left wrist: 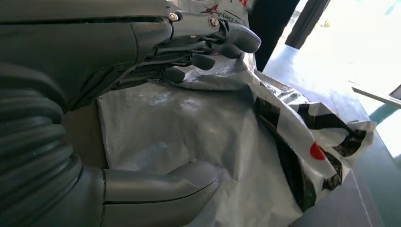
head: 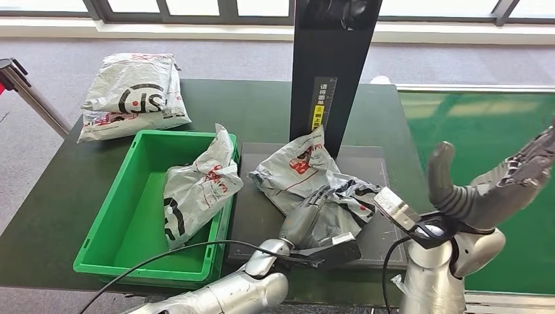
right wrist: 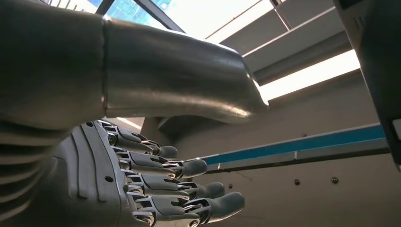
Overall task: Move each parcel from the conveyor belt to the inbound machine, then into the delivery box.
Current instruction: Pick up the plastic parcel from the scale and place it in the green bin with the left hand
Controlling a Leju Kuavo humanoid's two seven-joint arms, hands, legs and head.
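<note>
A crumpled grey parcel (head: 298, 173) with red and black print lies on the dark plate of the inbound machine (head: 256, 219), in front of its black post (head: 334, 65). My left hand (head: 306, 219) grips the parcel's near end. In the left wrist view the fingers (left wrist: 208, 45) press one side of the parcel (left wrist: 198, 127) and the thumb (left wrist: 161, 184) the other. My right hand (head: 491, 186) is raised above the green conveyor belt (head: 484, 131), fingers spread and holding nothing. Its fingers (right wrist: 189, 184) point out into open air.
The green delivery box (head: 124, 252) stands left of the machine, with a parcel (head: 196, 190) leaning on its right wall. Another parcel (head: 134, 95) lies at the table's back left. A barrier post (head: 26, 85) stands off the table's left edge.
</note>
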